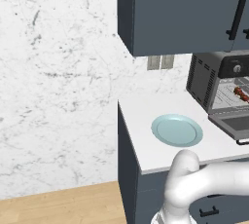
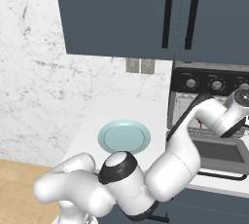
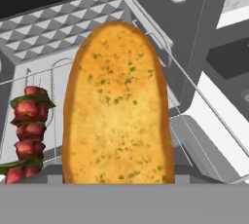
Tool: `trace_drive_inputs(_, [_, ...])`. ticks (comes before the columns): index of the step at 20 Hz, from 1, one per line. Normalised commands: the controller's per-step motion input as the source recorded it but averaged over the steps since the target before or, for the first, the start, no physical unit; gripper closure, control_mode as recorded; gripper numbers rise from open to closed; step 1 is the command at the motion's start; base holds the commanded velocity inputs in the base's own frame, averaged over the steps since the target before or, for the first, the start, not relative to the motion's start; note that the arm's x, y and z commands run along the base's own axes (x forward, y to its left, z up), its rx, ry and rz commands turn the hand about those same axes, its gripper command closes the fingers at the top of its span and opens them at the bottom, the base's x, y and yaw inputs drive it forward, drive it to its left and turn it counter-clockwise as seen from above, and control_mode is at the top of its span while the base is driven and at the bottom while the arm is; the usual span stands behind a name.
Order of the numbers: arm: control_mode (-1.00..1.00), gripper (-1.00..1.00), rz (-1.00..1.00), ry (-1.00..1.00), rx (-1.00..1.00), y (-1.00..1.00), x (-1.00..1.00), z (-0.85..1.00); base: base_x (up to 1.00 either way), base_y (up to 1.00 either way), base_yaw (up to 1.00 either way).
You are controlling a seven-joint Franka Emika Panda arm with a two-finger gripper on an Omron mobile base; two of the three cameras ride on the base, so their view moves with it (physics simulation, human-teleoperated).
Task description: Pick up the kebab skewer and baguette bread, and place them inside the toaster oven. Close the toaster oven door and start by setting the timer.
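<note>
The baguette bread (image 3: 116, 106), golden-orange with green flecks, stands large in the hand view, and my gripper (image 3: 116, 175) is shut on its lower end. Inside the toaster oven (image 1: 204, 79), the bread sits over the silver wire rack (image 3: 48, 79). To the bread's left the kebab skewer (image 3: 26, 138), red chunks with green bits, lies on that rack; it is a red speck (image 1: 240, 93) from the left base. The toaster oven door (image 2: 219, 156) hangs open and flat. Round silver-grey knobs (image 2: 216, 85) line the control strip; which one is the timer I cannot tell. My forearm (image 2: 214, 113) reaches into the oven mouth.
A pale blue plate (image 1: 176, 130) lies bare on the white counter (image 1: 141, 121) left of the oven. Dark cabinets (image 2: 126, 13) hang above, and a wall outlet (image 1: 160, 62) sits behind. The counter's left end drops to a wooden floor (image 1: 58, 208).
</note>
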Motion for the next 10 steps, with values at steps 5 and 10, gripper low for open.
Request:
trace_drive_inputs(5, [-1.00,1.00,0.00,0.00,0.00,0.00,0.13,-0.16,0.00,0.00,0.00])
trace_drive_inputs(10, [-1.00,1.00,0.00,0.01,0.01,-0.08,0.12,-0.12,0.00,0.00,0.00])
